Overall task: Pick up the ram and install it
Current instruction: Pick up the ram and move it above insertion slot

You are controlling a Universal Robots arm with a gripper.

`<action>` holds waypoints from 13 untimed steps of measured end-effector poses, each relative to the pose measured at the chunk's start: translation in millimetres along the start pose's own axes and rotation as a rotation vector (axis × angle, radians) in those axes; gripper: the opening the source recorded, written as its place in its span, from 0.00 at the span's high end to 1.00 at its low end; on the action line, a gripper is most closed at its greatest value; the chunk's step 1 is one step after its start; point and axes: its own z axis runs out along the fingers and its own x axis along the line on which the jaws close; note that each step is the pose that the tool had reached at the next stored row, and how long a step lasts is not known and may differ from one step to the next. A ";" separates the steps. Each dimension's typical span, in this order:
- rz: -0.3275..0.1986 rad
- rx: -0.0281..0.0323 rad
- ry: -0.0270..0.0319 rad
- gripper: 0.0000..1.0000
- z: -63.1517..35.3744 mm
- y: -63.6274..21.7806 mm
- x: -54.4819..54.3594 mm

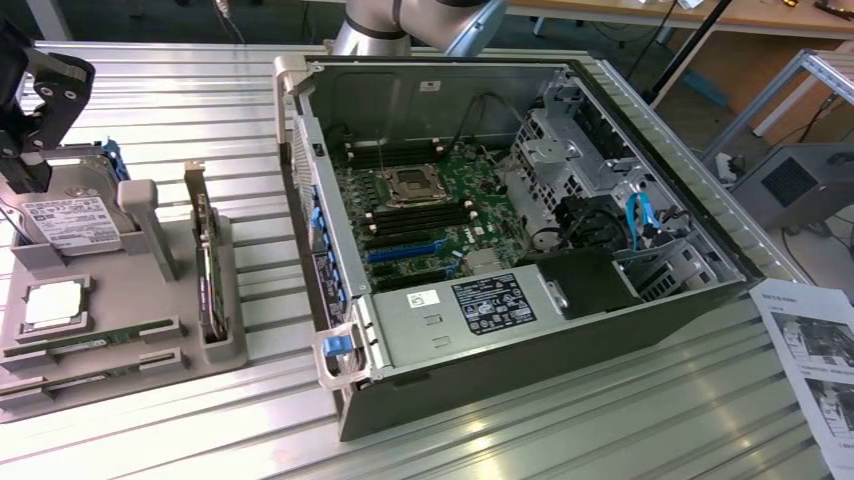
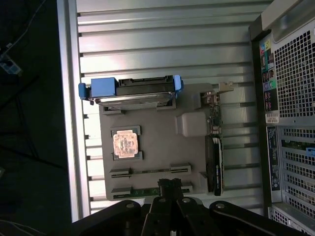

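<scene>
Our black gripper (image 1: 24, 165) (image 2: 170, 187), fingers pressed together, hangs above the grey tray (image 1: 140, 295). The long green circuit-board ram (image 1: 96, 336) (image 2: 150, 171) lies beneath, lower left, lengthwise along the finger line.

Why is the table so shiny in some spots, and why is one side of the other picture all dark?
Exterior view: light bounces off the ribbed metal table as white glare, while the computer case is shadowy inside. Wrist view: the table shows bright bands, the area beyond its edge is dark, and the square chip reflects orange.
</scene>
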 end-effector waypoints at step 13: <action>0.001 0.0015 0.0202 0.89 0.1 0.3 -4.2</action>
